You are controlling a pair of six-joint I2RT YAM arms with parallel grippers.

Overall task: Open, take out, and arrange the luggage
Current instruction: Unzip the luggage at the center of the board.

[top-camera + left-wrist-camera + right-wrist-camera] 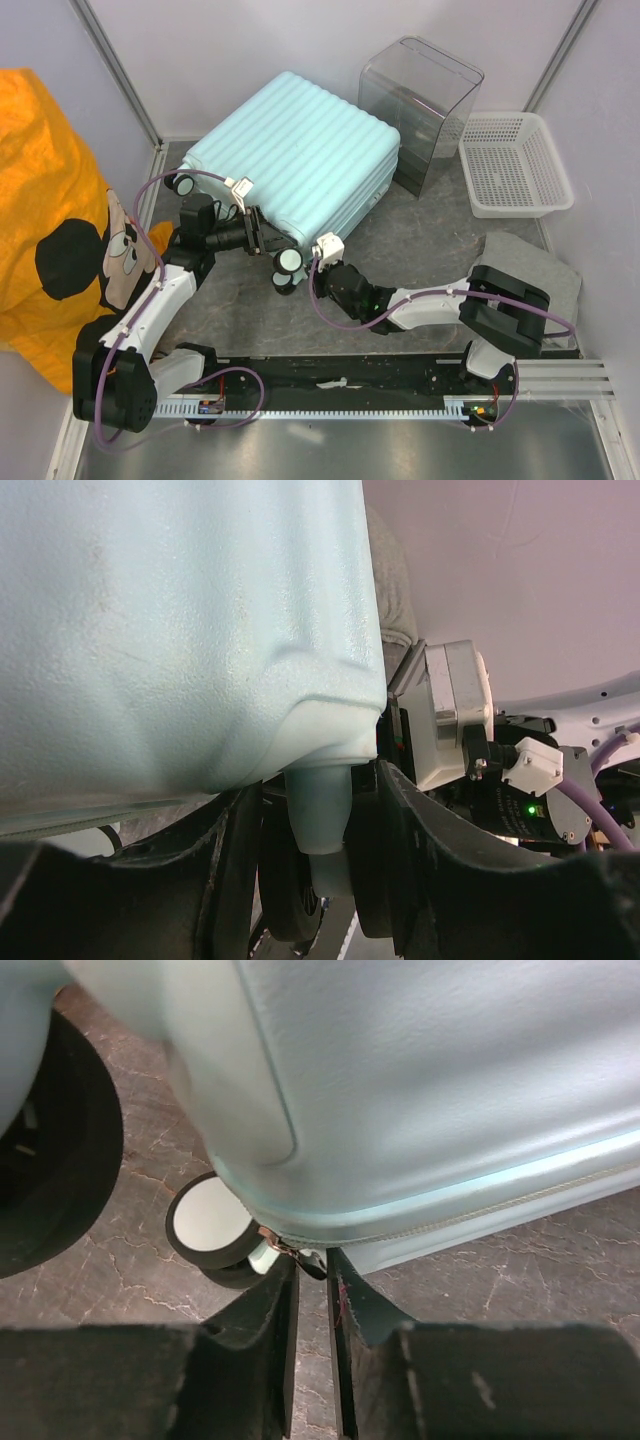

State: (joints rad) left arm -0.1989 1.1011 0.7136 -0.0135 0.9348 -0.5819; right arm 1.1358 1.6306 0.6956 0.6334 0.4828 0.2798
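The large mint ribbed hard-shell suitcase (300, 150) is lying flat and closed on the grey stone-patterned table (430, 250). The left gripper (318, 875) is straddling 1 mint wheel stem (320, 810) at its near corner, half-spread; I cannot tell if it is clamping. The right gripper (312, 1272) is sitting nearly pinched at the small metal zipper pull (288, 1252), its grip unclear.

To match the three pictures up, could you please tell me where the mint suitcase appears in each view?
Top external: suitcase upper centre, closed.
Left wrist: fills the upper left.
Right wrist: fills the top.
Shared landmark: a spinner wheel under its corner.
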